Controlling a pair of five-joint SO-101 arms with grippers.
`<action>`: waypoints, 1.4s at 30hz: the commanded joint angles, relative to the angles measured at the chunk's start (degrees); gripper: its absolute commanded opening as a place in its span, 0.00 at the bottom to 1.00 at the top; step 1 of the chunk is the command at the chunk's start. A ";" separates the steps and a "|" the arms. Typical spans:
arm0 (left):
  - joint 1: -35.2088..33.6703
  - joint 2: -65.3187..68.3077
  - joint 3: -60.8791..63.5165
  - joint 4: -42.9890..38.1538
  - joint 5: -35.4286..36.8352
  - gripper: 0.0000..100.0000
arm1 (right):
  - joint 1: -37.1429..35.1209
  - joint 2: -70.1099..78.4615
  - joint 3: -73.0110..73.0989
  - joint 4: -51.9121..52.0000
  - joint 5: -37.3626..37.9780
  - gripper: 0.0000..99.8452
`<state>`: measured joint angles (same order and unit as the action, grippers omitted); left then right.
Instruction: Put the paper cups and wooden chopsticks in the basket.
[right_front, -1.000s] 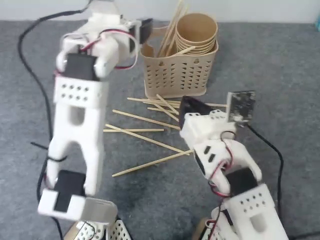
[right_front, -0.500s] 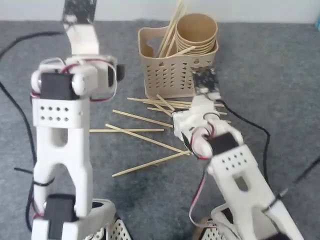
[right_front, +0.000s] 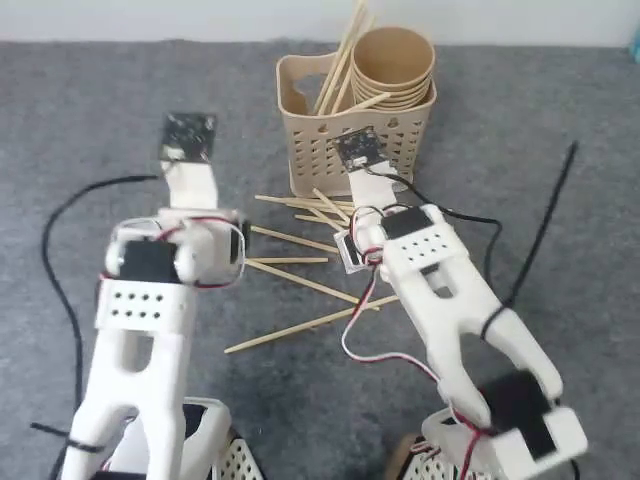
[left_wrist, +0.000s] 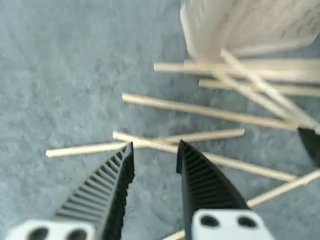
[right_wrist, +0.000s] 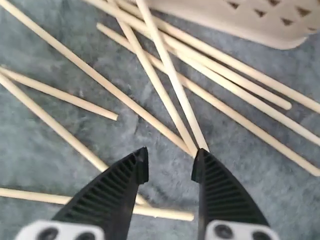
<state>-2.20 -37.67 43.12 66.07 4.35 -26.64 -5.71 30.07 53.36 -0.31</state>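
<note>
Now left gripper and right gripper hang spread, empty, over chopsticks at frame centre, below the basket. Best straddle one stick crosswise before closing.

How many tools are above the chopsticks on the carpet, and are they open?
2. The left tool is open above two crossing chopsticks; the right tool is open above the sticks lying nearest the basket.
</note>
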 joint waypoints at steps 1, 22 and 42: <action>-2.29 -2.46 5.85 -6.24 -0.44 0.13 | 0.92 2.51 -4.75 -1.27 3.08 0.15; -2.46 -2.46 15.25 -10.81 -0.62 0.13 | 1.54 17.80 -11.60 -0.84 20.22 0.15; -2.46 -2.46 21.67 -16.88 -0.53 0.13 | -2.77 16.31 -13.36 8.75 20.66 0.01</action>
<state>-4.22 -38.37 65.01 50.86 4.18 -26.81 13.89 19.34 57.93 19.47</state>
